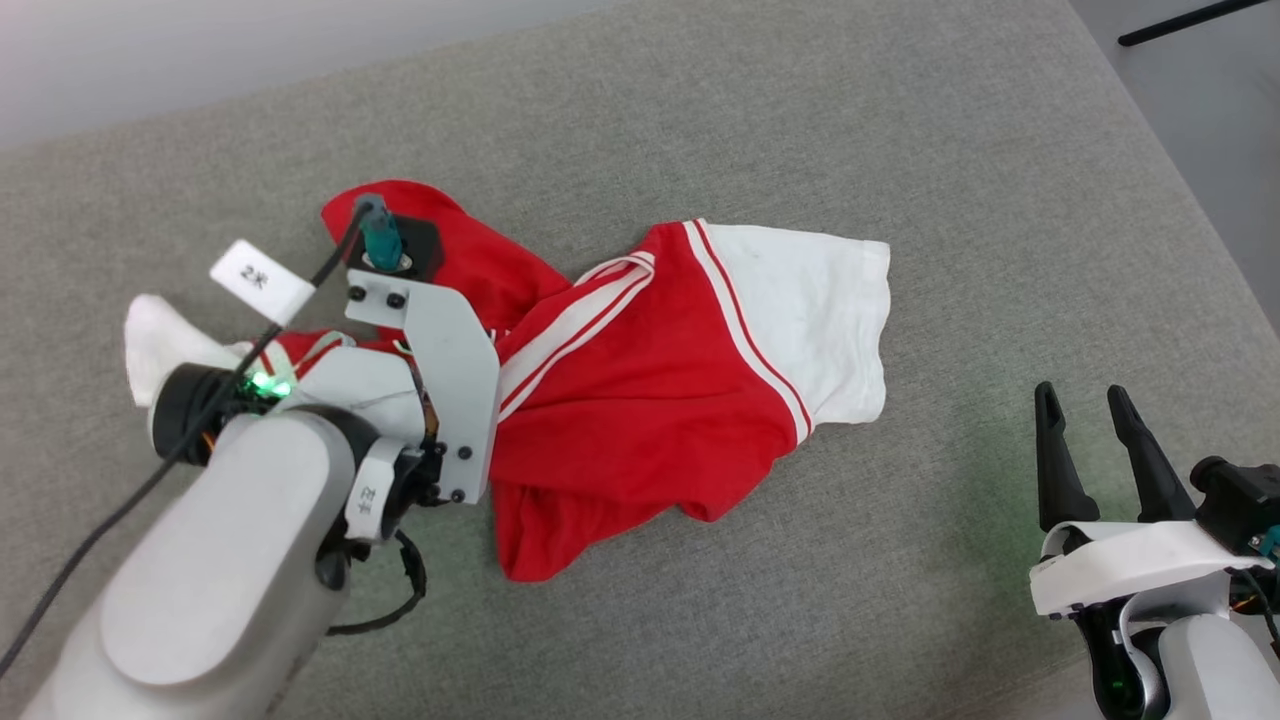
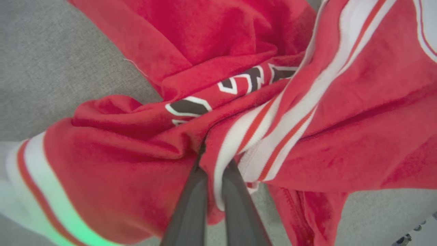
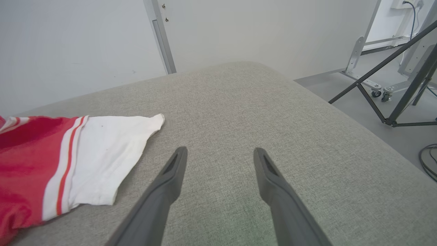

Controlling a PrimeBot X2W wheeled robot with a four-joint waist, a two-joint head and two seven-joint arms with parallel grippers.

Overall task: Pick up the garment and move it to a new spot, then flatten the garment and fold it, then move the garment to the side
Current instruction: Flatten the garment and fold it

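Left tool (image 2: pixel 215 167) pinching bunched garment (image 1: pixel 640 400), long axis left-right, white sleeve (image 1: pixel 820 320) pointing rightward, right tool (image 1: pixel 1082 395) spread apart

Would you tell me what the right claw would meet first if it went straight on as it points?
Probably the bare grey cushion: the open right claw points shallowly across it, with the garment off to its left. Should it clear the far edge, hard to judge, the pale wall comes next.

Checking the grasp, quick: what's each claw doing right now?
Left claw: closed on the garment, pinching a fold by its striped trim.
Right claw: open, holding nothing.
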